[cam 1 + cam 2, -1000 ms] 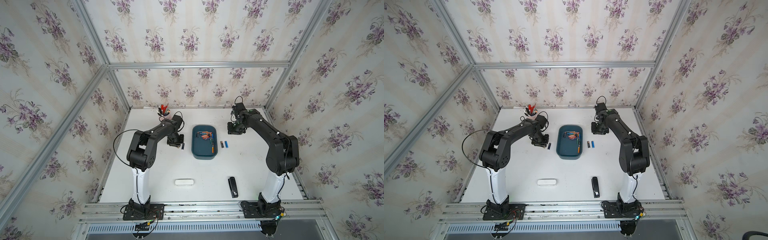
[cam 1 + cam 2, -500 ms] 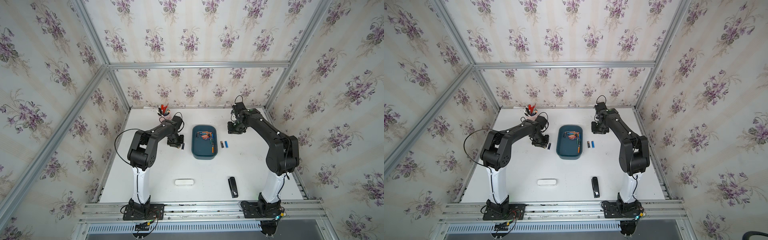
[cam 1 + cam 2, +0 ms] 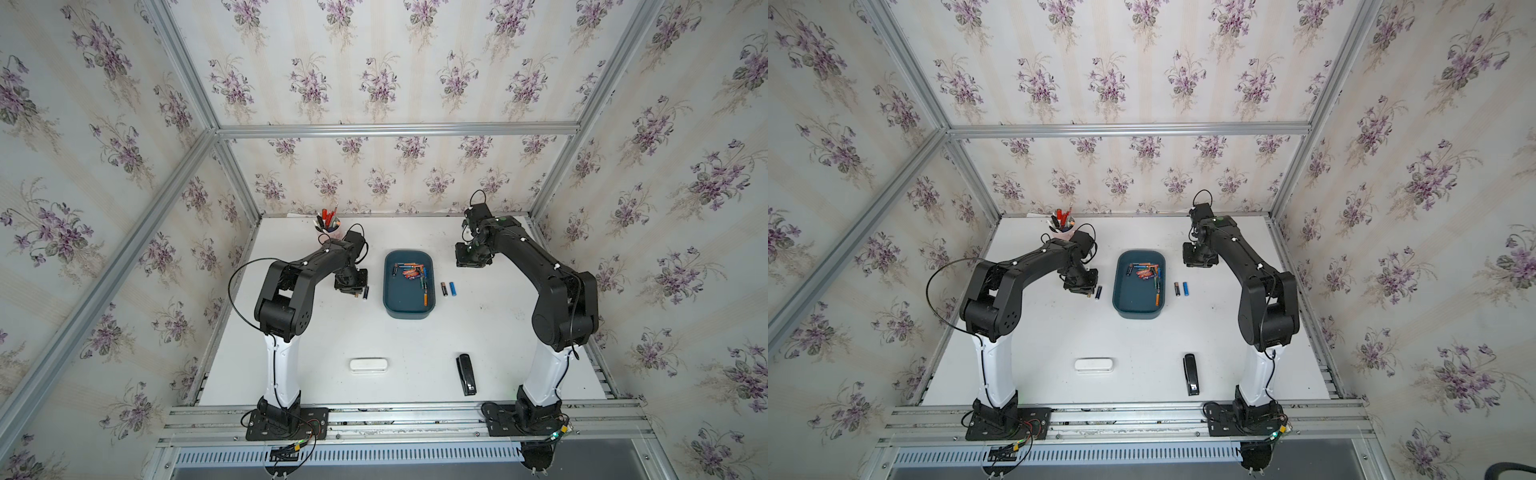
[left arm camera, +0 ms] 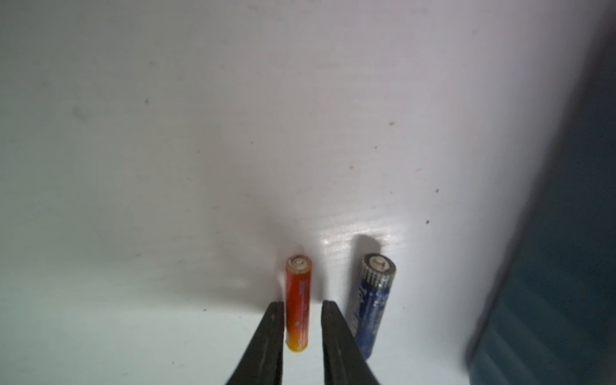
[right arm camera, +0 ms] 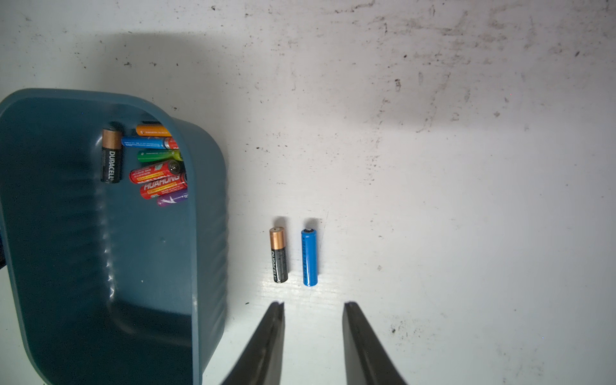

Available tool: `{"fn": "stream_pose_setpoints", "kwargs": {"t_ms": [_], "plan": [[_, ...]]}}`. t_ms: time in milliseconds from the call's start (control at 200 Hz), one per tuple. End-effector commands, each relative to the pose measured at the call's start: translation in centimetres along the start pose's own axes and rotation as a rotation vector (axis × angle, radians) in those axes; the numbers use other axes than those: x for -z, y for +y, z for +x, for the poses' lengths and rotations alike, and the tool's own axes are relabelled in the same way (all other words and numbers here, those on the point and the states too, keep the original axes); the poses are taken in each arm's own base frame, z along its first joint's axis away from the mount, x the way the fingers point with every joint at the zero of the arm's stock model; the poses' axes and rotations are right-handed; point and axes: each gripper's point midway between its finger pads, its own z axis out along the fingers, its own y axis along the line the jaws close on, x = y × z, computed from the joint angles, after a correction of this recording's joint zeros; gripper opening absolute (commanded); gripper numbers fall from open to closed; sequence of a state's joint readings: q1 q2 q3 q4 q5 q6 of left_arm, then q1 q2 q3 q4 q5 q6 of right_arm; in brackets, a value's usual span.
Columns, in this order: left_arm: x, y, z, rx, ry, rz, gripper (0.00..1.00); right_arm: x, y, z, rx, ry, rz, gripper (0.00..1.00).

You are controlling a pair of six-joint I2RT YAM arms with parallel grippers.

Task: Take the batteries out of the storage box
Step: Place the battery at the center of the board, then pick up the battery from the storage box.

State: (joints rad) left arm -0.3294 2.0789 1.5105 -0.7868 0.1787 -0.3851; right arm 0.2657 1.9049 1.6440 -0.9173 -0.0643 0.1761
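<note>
The teal storage box [image 3: 409, 307] [image 3: 1136, 305] stands mid-table with several batteries [image 3: 409, 272] [image 5: 156, 166] heaped at its far end. Left of the box, my left gripper [image 3: 352, 286] [image 4: 302, 305] hangs low over the table. Its fingers straddle an orange-red battery [image 4: 298, 300] lying on the table, with a gap on one side. A dark blue battery [image 4: 373, 300] [image 3: 365, 293] lies next to it. My right gripper [image 3: 471, 259] [image 5: 313, 305] is open and empty, right of the box's far end. A black-and-copper battery [image 5: 278, 255] and a bright blue battery [image 5: 309, 256] lie on the table beside the box.
A pink cup of pens [image 3: 328, 226] stands at the back left, close behind my left arm. Near the front lie a white oblong case [image 3: 368, 365] and a black stapler [image 3: 466, 374]. Aluminium frame posts and walls edge the table.
My left gripper's jaws have parted slightly around the orange-red battery. The right arm has not moved.
</note>
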Motion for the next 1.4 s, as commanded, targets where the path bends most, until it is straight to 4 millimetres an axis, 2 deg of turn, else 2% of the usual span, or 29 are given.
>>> {"fn": "stream_pose_setpoints", "kwargs": {"t_ms": [0, 170, 295, 380, 505, 644, 774, 959, 969, 984, 1229, 1399], "plan": [[0.6, -0.2, -0.1, -0.001, -0.003, 0.005, 0.27, 0.0, 0.1, 0.0, 0.011, 0.007, 0.006, 0.35], [1.1, -0.2, -0.3, -0.006, -0.009, 0.002, 0.29, 0.1, 0.5, -0.1, 0.018, 0.003, 0.002, 0.35], [1.9, -0.5, -0.6, -0.004, -0.020, 0.013, 0.30, 0.6, 1.7, -0.5, 0.040, -0.014, -0.001, 0.35], [2.9, -0.6, -0.9, -0.006, -0.037, 0.015, 0.30, 0.9, 3.4, -0.7, 0.076, -0.021, -0.008, 0.35], [4.2, -0.6, -1.0, -0.012, -0.048, 0.018, 0.31, 0.5, 6.9, -0.6, 0.149, -0.019, -0.028, 0.35], [4.9, -0.2, -0.7, -0.009, -0.054, 0.019, 0.32, -1.3, 10.4, -0.3, 0.220, 0.003, -0.043, 0.35], [5.0, 0.2, 0.2, -0.007, -0.045, 0.019, 0.32, -3.8, 12.5, -0.3, 0.263, 0.035, -0.057, 0.36], [4.6, 0.6, 1.7, -0.005, -0.021, 0.018, 0.33, -6.7, 13.1, -1.0, 0.294, 0.059, -0.052, 0.38], [4.5, 0.7, 1.8, -0.005, -0.019, 0.017, 0.33, -6.8, 14.4, -0.3, 0.324, 0.063, -0.061, 0.39], [4.4, 0.7, 1.8, -0.003, -0.016, 0.017, 0.34, -6.9, 14.9, -0.1, 0.336, 0.065, -0.064, 0.39], [3.8, 0.8, 2.4, 0.002, 0.003, 0.027, 0.34, -8.9, 15.7, -0.6, 0.371, 0.059, -0.072, 0.46], [3.5, 0.7, 2.5, 0.002, 0.010, 0.028, 0.34, -10.1, 15.5, -0.6, 0.385, 0.066, -0.058, 0.50]]}}
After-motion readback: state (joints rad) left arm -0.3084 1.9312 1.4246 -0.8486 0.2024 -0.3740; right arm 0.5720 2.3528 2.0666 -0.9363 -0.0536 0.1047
